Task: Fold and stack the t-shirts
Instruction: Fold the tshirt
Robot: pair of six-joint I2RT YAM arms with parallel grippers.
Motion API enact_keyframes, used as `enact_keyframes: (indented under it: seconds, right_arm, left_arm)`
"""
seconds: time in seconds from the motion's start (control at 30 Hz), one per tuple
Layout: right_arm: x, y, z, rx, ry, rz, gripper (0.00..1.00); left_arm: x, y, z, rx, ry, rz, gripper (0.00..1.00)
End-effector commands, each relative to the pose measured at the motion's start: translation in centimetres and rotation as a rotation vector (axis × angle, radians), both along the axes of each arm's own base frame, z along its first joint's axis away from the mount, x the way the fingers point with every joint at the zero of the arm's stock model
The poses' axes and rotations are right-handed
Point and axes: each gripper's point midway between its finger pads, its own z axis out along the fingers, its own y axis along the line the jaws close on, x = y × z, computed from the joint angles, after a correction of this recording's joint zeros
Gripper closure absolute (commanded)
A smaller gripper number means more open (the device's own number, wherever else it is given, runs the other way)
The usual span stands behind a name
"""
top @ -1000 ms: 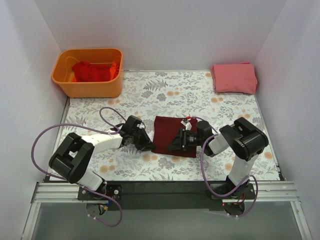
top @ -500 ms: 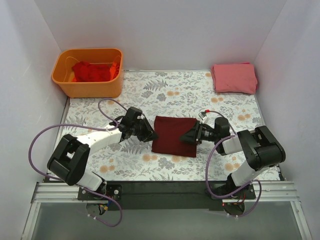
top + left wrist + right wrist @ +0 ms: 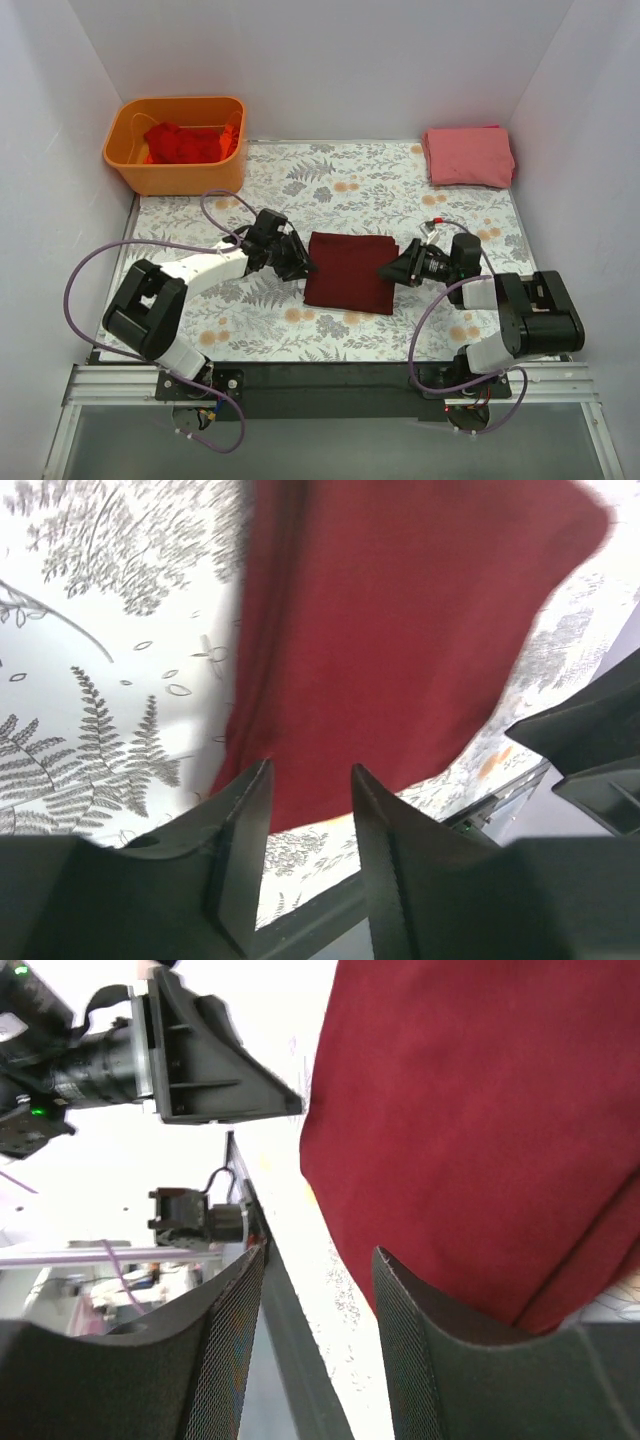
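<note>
A dark maroon t-shirt (image 3: pixel 350 272) lies folded into a rectangle on the flower-patterned table, between my two grippers. It fills the upper part of the left wrist view (image 3: pixel 400 630) and the right wrist view (image 3: pixel 480 1120). My left gripper (image 3: pixel 297 262) is open and empty at the shirt's left edge. My right gripper (image 3: pixel 392 271) is open and empty at its right edge. A salmon-pink t-shirt (image 3: pixel 468 156) lies folded at the far right corner. Bright red t-shirts (image 3: pixel 185 142) lie bunched in the orange bin.
The orange plastic bin (image 3: pixel 175 170) stands at the far left corner. White walls close in the table on three sides. The black base rail (image 3: pixel 330 375) runs along the near edge. Purple cables loop beside both arms.
Both grippers have risen off the maroon shirt, the right one also moving outward to its right edge. The shirt now lies flat as a neater rectangle.
</note>
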Motion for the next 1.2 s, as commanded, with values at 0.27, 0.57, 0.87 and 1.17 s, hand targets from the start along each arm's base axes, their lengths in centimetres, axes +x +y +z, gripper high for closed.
enact_keyframes:
  seconds: [0.27, 0.57, 0.87, 1.17]
  right_arm:
    - [3.1, -8.8, 1.0, -0.662, -0.069, -0.169, 0.34]
    - [1.4, -14.7, 1.3, -0.857, 0.042, -0.415, 0.02]
    - [-0.3, -16.9, -0.5, -0.878, 0.146, -0.514, 0.01]
    - [-1.3, -15.9, -2.5, -0.816, 0.201, -0.473, 0.02]
  left_arm:
    - [-0.4, -4.1, 6.7, 0.292, -0.403, -0.324, 0.43]
    - [-5.1, -11.4, 4.2, 0.527, -0.520, -0.679, 0.42]
    - [-7.5, -16.1, 0.1, 0.708, -0.596, -0.852, 0.46]
    - [-8.0, -19.0, -0.1, 0.741, -0.696, -0.869, 0.51]
